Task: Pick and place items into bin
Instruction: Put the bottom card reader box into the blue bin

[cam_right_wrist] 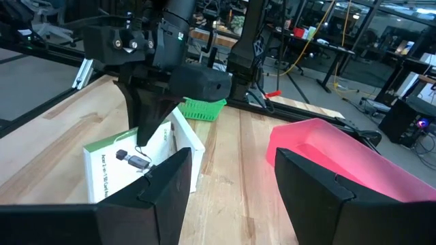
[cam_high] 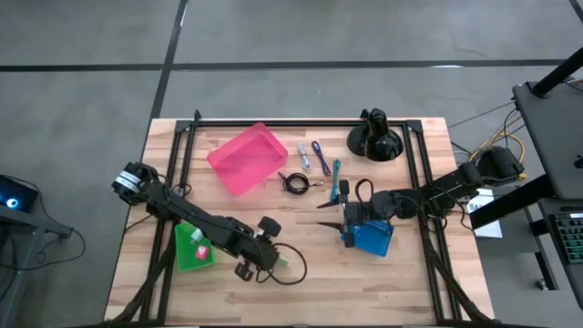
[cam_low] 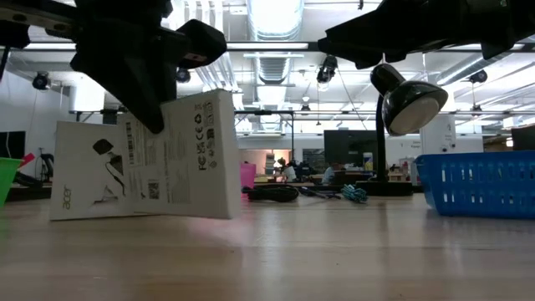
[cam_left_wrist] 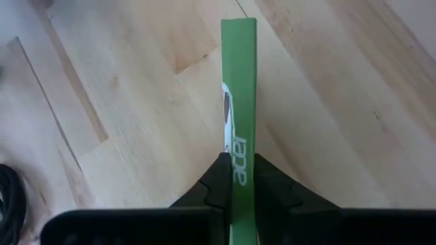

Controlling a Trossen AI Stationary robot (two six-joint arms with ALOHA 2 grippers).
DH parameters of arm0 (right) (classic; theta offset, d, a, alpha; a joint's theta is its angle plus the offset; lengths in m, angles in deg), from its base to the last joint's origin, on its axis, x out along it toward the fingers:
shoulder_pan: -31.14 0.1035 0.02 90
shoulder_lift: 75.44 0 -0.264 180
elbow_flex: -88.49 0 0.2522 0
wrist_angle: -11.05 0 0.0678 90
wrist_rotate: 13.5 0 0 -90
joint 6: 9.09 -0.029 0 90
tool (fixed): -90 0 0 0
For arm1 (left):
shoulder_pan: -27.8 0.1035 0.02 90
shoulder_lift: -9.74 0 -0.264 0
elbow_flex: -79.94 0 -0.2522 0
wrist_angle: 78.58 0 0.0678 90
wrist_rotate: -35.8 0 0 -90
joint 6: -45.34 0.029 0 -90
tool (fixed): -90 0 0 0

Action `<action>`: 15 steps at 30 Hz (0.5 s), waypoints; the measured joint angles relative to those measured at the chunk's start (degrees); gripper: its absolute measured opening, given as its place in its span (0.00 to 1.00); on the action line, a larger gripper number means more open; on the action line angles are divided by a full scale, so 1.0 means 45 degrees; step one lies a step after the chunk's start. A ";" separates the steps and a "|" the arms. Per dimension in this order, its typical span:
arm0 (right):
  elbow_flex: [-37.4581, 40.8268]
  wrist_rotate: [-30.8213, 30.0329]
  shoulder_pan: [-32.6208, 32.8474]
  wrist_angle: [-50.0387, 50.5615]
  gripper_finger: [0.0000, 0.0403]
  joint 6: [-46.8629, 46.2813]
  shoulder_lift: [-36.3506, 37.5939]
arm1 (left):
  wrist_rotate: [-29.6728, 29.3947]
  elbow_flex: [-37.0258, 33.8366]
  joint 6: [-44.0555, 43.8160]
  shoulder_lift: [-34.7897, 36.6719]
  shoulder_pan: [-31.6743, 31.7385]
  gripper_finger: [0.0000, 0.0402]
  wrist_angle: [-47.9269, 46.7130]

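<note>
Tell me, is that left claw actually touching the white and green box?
Touching. In the left wrist view the left gripper has both dark fingers pressed against the box, pinching its thin green edge between them.

We see a light wooden table [cam_high: 410,273], on it a pink bin [cam_high: 246,158], a green bin [cam_high: 191,248], a blue basket [cam_high: 371,238], a black coiled cable [cam_high: 294,183], thin coloured bundled cables, a black desk lamp [cam_high: 374,137].

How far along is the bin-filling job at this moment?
Early. Nothing can be seen inside the pink bin. In hand: the left gripper is shut on a white-and-green box, standing upright on the table. Left: the black cable and the colored bundled cables lie loose. The right gripper waits open over the blue basket.
</note>
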 joint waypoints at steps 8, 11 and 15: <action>0.0000 0.0000 0.0000 0.0002 0.49 -0.0005 0.0005 | 0.0005 -0.0077 0.0056 0.0547 0.0010 0.04 0.0547; 0.0000 0.0005 0.0000 0.0000 0.49 -0.0005 0.0005 | 0.0009 -0.0089 0.0135 0.0921 0.0010 0.04 0.0803; -0.0005 0.0001 0.0000 0.0006 0.49 -0.0005 0.0005 | 0.0008 -0.0137 0.0732 0.1341 0.0010 0.04 0.1311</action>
